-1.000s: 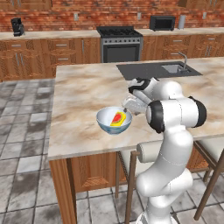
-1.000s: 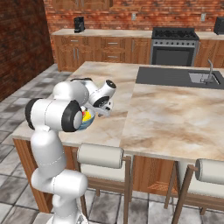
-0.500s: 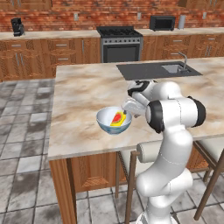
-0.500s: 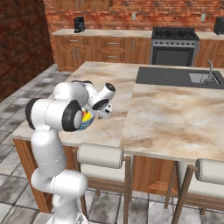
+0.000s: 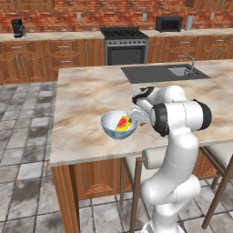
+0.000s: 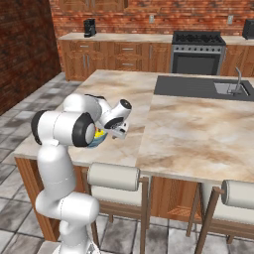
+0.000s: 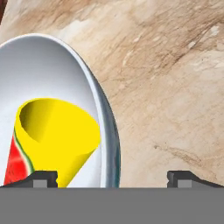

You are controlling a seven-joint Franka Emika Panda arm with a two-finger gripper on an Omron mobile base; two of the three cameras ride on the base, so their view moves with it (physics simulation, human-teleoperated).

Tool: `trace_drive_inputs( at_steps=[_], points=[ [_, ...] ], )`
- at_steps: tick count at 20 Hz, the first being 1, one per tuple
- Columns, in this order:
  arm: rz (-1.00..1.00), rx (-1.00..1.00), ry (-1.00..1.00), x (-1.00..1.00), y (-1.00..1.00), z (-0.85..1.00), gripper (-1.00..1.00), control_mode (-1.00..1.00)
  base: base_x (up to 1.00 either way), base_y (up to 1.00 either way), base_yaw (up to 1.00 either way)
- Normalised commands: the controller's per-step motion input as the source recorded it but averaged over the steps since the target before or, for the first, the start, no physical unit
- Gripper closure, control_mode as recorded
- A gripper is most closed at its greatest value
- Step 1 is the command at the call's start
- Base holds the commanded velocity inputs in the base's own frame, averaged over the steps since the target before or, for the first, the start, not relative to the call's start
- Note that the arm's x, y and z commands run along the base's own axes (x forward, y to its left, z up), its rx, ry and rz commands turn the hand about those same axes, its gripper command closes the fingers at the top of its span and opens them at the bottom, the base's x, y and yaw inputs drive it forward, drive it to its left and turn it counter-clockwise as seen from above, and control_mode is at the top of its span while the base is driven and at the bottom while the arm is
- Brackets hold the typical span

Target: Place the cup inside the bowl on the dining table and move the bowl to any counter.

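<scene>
No brand, label or writing can be read on anything here. The bowl [image 5: 119,125] sits about midway across the left base view, on the near part of the dining table [image 5: 86,98], close to its front edge; its inside is white and its outer wall blue-grey. The cup [image 5: 123,123] lies tipped on its side inside the bowl, yellow with a red, watermelon-like patch. In the hand view the bowl's rim [image 7: 106,131] curves down the left half of the frame, with the cup [image 7: 57,135] at lower left, its open mouth turned toward the top of that frame. The gripper [image 7: 112,177] hangs low over the bowl's rim, its jaws spread wide and grasping nothing: one fingertip [image 7: 41,177] stands over the bowl's inside by the cup, the other [image 7: 183,177] over bare marble outside the rim. In the right base view the bowl [image 6: 98,138] shows as a sliver behind the arm, left of centre. Compared with the earlier frames, bowl and cup lie in the same place, and the arm has barely shifted, the hand staying at the bowl's edge.
</scene>
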Motion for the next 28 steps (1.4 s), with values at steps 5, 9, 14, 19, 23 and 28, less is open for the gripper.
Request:
trace_drive_inputs(
  at_steps=[5,9,14,19,23,28],
  points=[
    [0.0,0.0,0.0,0.0,0.0,0.0,-1.0,-1.0,0.0,0.0,0.0],
    [0.0,0.0,0.0,0.0,0.01,0.0,1.0,-1.0,0.0,0.0,0.0],
    [0.0,0.0,0.0,0.0,0.0,0.0,1.0,-1.0,0.0,0.0,0.0],
    [0.0,0.0,0.03,0.0,0.07,0.04,1.0,-1.0,0.0,0.0,0.0],
    [0.0,0.0,0.07,0.0,0.04,0.38,1.0,-1.0,0.0,0.0,0.0],
    [0.0,0.0,0.04,-0.03,0.0,0.53,1.0,-1.0,0.0,0.0,0.0]
  ],
)
